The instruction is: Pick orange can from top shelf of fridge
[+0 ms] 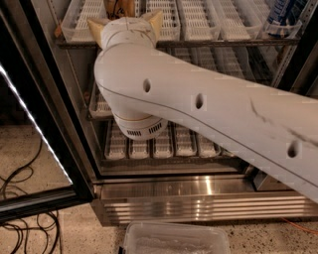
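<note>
Claw (126, 19) agape astride orange can (120, 7) on top shelf (208, 43), speckled floor (74, 233) below.

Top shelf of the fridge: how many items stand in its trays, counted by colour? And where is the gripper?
Orange can: 1
Blue-and-white item: 1
Total: 2
The gripper is at the front edge of the top shelf, directly before the orange can.

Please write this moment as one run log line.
stage: reach | pincer: at top shelf, at orange can | orange can: upright, partly hidden | fridge: open
</note>
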Tool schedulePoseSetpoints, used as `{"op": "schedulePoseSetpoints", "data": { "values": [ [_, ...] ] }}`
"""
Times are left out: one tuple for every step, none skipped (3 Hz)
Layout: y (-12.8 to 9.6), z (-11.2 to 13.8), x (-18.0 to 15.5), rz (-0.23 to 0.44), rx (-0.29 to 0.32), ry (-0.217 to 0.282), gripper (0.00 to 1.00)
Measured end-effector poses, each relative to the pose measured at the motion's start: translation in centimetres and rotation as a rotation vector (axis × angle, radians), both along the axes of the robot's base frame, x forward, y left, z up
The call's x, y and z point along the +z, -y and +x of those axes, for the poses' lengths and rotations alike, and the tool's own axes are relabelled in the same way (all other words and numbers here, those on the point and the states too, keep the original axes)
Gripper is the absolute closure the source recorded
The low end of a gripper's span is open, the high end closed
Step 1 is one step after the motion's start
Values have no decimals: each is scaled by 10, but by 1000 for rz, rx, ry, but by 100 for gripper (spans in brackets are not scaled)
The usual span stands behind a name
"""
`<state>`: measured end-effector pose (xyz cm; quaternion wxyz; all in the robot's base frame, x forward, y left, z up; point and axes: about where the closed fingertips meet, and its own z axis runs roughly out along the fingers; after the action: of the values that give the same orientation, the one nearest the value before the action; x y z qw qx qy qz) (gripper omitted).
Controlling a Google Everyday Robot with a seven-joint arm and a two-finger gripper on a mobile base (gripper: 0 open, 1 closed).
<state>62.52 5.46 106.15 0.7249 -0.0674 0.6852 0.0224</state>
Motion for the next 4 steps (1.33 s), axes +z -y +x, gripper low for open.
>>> {"op": "schedulePoseSetpoints", "data": {
  "values": [
    [4, 6, 2, -10, -41, 18, 10],
    [1, 14, 14, -28, -55, 53, 11],
    [-3, 23, 26, -50, -52, 81, 11],
    [-4, 30, 27, -64, -62, 83, 11]
  ]
}}
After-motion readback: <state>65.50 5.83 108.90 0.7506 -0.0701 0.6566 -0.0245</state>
